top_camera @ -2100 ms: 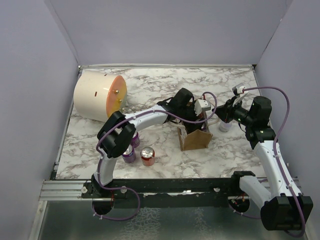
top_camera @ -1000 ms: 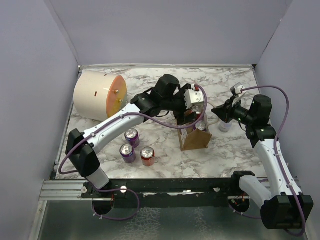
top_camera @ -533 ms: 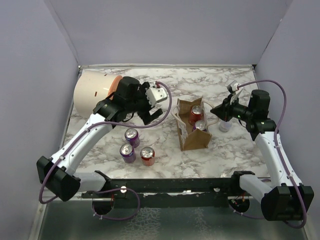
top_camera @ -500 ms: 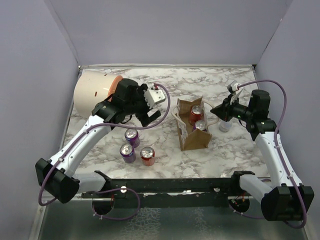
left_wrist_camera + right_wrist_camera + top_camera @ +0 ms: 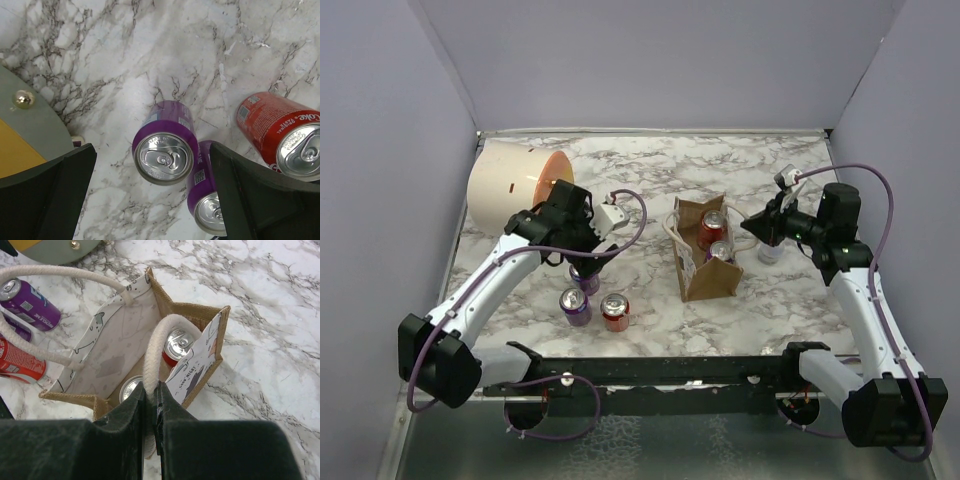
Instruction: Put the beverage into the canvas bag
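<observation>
Left wrist: left jaws wide, empty; "Coke" can (image 5: 277, 131); right jaws tight on handle (image 5: 153, 354)

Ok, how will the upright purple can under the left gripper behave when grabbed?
The purple can is probably rigid enough for a firm pinch: its tab looks unopened, so likely full and heavy. Its smooth round wall may slip between the left gripper's open fingers. Standing upright close to a second purple can, it could knock that one if nudged.
</observation>
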`<state>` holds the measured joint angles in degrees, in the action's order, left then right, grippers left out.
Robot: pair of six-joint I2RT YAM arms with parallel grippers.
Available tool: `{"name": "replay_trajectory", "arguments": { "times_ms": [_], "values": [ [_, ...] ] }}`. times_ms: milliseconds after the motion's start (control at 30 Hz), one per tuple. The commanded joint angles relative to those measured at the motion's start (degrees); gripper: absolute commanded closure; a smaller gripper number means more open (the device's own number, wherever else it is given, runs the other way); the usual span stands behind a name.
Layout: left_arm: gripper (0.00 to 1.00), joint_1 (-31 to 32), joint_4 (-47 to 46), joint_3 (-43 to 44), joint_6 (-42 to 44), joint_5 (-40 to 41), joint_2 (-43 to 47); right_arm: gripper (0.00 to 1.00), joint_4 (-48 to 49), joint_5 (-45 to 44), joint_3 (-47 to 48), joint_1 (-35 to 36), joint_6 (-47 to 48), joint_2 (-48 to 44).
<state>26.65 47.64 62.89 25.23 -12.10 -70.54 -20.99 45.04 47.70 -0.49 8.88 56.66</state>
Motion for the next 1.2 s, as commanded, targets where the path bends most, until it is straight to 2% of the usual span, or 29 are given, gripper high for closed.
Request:
{"name": "replay_trajectory", "arguments": {
  "times_ms": [0, 200, 467, 533, 700, 800, 1067, 1167],
  "values": [
    [0.01, -0.54, 2.53, -1.52, -1.03, 1.52, -2.54, 0.99, 0.34, 1.66, -1.12, -0.30, 0.17, -1.63],
    [0.04, -0.64, 1.79, -3.34, -1.31, 2.56, -5.39, 0.99, 0.34, 1.30, -1.59, -0.30, 0.17, -2.70],
    [0.19, -0.59, 0.86, -5.00, -2.03, 3.73, -6.19, 0.99, 0.42, 1.41, -1.79, -0.30, 0.13, -2.82],
    [0.25, -0.64, 0.79, -5.03, -2.02, 3.63, -6.03, 0.99, 0.56, 1.50, -1.86, -0.30, 0.09, -2.71],
    [0.49, -0.64, 1.17, -2.95, -0.07, 0.65, -4.36, 0.99, 0.61, 1.68, -1.75, -0.30, 0.01, -2.65],
    [0.57, -0.64, 0.54, -0.99, 2.19, -1.00, -2.56, 0.99, 0.85, 1.78, -1.89, -0.30, 0.01, -2.62],
    [0.90, -0.42, 1.27, 11.61, 4.76, -5.51, -1.96, 0.99, -0.13, 1.77, -0.52, -0.30, 0.14, -1.50],
    [0.98, -0.22, 1.06, 18.21, 3.33, -6.99, -3.31, 0.99, -0.29, 1.91, -0.34, -0.32, 0.23, -1.63]
  ]
}}
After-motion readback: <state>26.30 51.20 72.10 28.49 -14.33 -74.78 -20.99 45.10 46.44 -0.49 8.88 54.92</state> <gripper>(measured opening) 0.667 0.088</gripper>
